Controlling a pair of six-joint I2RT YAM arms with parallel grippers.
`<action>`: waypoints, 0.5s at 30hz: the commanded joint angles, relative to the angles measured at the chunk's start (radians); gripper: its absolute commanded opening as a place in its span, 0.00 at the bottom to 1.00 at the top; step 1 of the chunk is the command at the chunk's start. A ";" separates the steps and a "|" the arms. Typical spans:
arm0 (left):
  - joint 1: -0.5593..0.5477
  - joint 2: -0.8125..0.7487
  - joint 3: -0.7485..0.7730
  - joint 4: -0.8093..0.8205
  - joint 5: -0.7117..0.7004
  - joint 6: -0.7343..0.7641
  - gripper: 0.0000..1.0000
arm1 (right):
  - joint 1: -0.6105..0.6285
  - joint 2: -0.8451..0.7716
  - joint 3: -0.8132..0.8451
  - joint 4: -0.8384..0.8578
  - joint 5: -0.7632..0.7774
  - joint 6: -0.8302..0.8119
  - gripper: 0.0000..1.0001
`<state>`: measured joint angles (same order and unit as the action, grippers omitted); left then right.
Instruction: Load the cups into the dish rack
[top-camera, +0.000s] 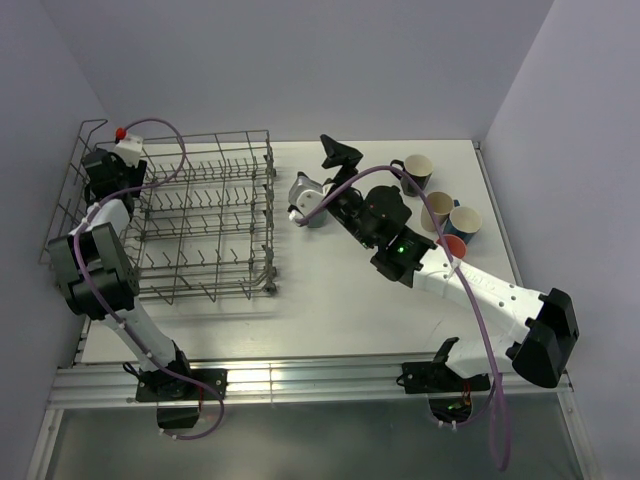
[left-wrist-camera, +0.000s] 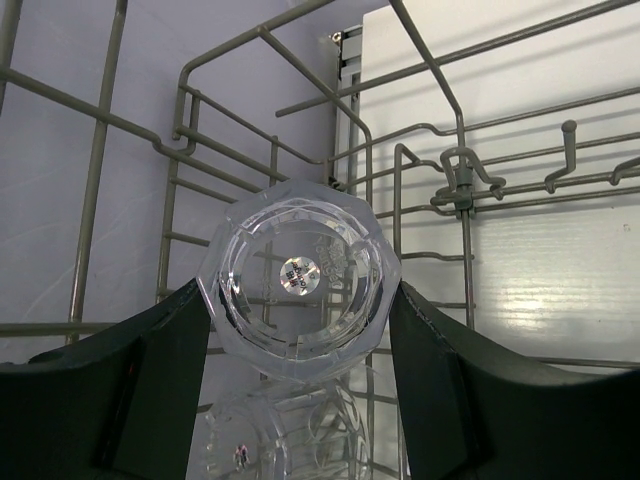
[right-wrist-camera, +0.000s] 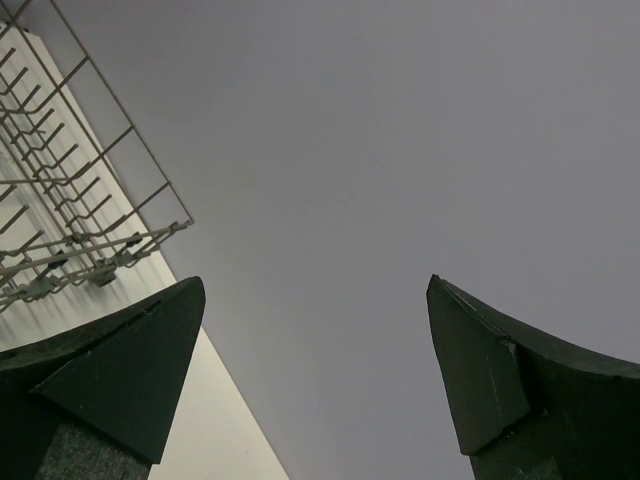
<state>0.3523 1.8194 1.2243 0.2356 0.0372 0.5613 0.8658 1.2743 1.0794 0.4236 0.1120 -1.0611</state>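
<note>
Mugs (top-camera: 465, 222) are sitting in a group on the worktop (top-camera: 350, 300) at the right, well apart from the rack (top-camera: 215, 215). Right hand (top-camera: 340, 153) is pointing roughly level with its jaws spread wide, holding nothing. At the far left corner of the rack, left hand (left-wrist-camera: 300, 310) is gripping a clear glass (left-wrist-camera: 298, 270) by its sides, with a second glass (left-wrist-camera: 270, 440) showing just under it.

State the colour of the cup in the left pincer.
Clear glass cup; the left wrist view shows it best.
</note>
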 joint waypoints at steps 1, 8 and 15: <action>0.008 0.012 0.069 0.050 0.043 -0.029 0.00 | -0.002 0.005 0.050 0.014 0.009 0.018 1.00; 0.013 0.021 0.053 0.061 0.036 -0.049 0.00 | -0.002 0.011 0.066 0.000 0.015 0.038 1.00; 0.022 0.034 0.058 0.038 0.059 -0.100 0.00 | -0.002 0.014 0.076 -0.003 0.015 0.044 1.00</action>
<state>0.3656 1.8614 1.2507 0.2348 0.0589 0.5030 0.8658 1.2839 1.0954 0.4034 0.1131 -1.0409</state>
